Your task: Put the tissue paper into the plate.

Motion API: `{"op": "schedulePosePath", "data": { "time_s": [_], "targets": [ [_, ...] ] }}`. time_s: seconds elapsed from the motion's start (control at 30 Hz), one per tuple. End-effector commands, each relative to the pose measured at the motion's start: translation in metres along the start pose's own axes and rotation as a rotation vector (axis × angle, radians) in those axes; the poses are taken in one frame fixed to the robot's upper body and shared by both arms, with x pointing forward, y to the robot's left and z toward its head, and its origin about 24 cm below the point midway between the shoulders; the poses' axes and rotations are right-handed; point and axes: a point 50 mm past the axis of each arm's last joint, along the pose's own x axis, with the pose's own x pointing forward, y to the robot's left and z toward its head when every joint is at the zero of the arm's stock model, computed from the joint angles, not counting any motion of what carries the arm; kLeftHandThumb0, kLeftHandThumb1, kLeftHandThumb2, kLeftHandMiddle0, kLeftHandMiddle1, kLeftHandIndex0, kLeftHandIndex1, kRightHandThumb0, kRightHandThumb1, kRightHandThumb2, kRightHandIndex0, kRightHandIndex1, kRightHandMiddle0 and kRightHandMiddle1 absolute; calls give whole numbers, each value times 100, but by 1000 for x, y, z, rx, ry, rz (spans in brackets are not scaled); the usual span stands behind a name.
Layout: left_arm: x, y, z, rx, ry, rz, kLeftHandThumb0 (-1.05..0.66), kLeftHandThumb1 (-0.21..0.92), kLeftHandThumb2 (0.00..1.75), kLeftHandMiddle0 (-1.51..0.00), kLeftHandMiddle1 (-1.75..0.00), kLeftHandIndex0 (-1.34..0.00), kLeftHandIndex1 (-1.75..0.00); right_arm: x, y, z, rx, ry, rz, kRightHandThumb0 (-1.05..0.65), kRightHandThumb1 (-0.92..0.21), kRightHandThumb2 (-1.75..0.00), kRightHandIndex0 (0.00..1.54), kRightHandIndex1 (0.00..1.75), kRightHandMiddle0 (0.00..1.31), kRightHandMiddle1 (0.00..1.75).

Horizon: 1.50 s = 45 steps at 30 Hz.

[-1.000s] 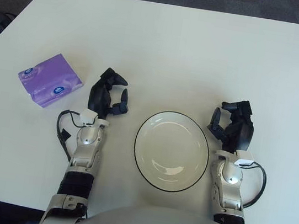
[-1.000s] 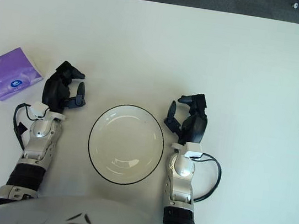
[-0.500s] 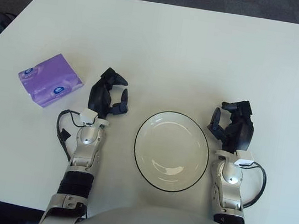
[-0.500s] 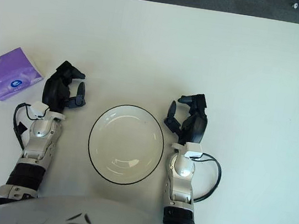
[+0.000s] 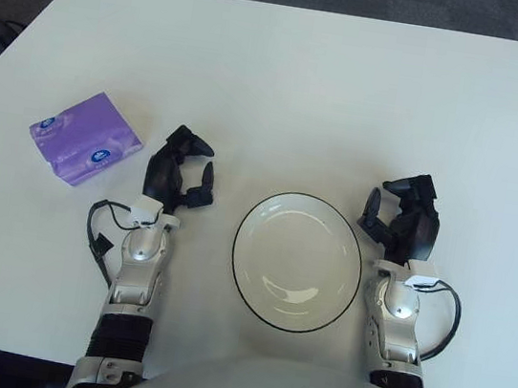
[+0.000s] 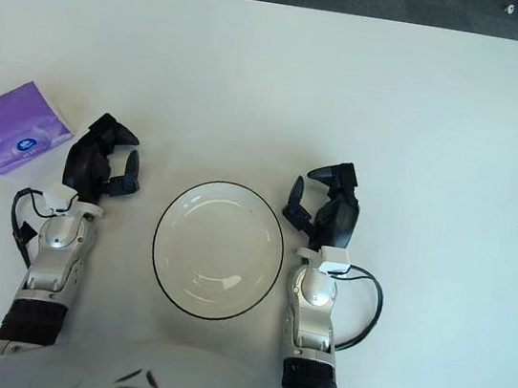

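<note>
A purple tissue pack [image 5: 86,138] lies on the white table at the left. An empty white plate [image 5: 297,261] with a dark rim sits at the front centre. My left hand [image 5: 178,180] rests on the table between the pack and the plate, a short way right of the pack, fingers relaxed and holding nothing. My right hand [image 5: 402,220] is parked just right of the plate, fingers relaxed and empty.
The white table [image 5: 311,95] stretches far back and to both sides. Dark floor lies beyond its edges. A cable [image 5: 96,239] loops beside my left wrist and another [image 5: 446,317] beside my right wrist.
My left hand has shifted slightly left, toward the tissue pack. The right hand, plate and pack have not moved.
</note>
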Motion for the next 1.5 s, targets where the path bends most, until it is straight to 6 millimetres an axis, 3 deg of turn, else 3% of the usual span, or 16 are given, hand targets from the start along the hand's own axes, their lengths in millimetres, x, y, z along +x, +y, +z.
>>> {"op": "schedulePosePath", "data": {
  "time_s": [0.0, 0.13, 0.67, 1.03, 1.47],
  "targets": [
    [-3, 7, 2, 49, -38, 23, -47, 34, 130, -107, -175, -59, -175, -17, -5, -19, -45, 117, -19, -47, -35, -128, 104, 175, 58, 175],
    [-1, 12, 19, 107, -148, 36, -46, 37, 126, -108, -175, -57, -175, -16, -4, -20, -65, 130, -3, -47, -36, -127, 106, 175, 58, 175],
    [-4, 18, 40, 178, -303, 78, -46, 37, 126, -106, -175, -57, -175, -15, -3, -22, -77, 126, -1, -46, -39, -123, 108, 175, 55, 175],
    [-7, 42, 44, 318, -452, 238, -49, 30, 135, -108, -175, -63, -175, -15, -3, -22, -84, 127, 23, -46, -38, -124, 109, 175, 56, 175],
    [-3, 67, 61, 528, -600, 434, -51, 25, 141, -117, -175, -67, -175, -17, 1, -23, -70, 144, 13, -46, -40, -122, 106, 175, 55, 175]
  ]
}}
